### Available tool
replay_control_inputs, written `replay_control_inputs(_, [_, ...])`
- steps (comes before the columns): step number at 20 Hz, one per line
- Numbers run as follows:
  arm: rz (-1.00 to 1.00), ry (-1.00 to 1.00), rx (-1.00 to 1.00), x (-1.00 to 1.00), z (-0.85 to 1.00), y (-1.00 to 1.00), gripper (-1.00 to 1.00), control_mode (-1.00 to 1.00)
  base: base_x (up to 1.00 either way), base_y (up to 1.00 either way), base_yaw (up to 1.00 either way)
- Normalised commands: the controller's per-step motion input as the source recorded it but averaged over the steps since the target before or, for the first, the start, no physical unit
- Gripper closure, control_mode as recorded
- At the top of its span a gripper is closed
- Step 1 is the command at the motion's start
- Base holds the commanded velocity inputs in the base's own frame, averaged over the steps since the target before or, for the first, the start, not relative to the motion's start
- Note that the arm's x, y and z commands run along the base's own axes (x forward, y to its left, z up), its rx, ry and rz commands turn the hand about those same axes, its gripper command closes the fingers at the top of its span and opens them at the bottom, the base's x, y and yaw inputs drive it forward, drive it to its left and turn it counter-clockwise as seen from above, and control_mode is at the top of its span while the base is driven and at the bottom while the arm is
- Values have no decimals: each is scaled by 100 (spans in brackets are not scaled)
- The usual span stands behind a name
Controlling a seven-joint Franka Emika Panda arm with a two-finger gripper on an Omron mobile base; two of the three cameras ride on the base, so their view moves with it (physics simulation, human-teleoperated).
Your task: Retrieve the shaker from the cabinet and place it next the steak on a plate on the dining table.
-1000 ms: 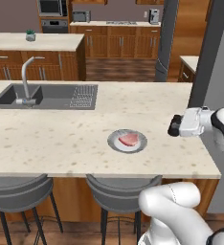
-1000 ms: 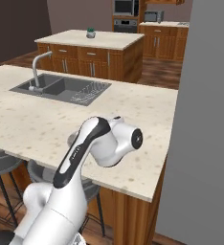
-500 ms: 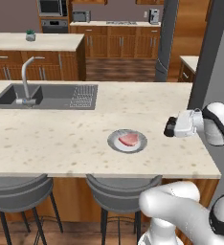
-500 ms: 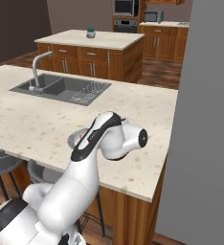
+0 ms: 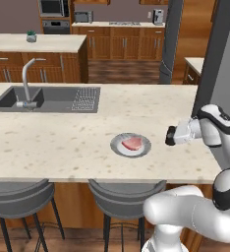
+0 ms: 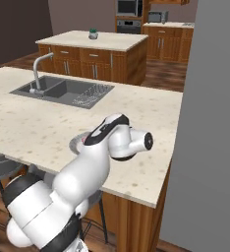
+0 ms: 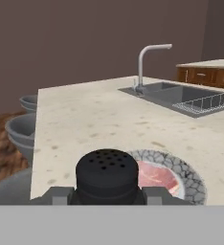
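Claw (image 7: 106,197) grips shaker (image 7: 107,174) — tips in view; shaker hides steak (image 7: 156,175) partly.

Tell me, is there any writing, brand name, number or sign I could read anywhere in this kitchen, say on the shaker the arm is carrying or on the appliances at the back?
None can be read.
The shaker shut in the gripper: plain black top with small holes, no label.
The plate and steak: no markings.
The microwave on the far wall: any text is too small and blurred to read.
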Motion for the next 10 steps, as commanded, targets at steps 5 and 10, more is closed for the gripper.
replay_control_inputs(5, [0,0,0,16,-41,-9,100,-100,0,0,0])
replay_control_inputs(10, [0,0,0,30,-35,-2,100,-100,0,0,0])
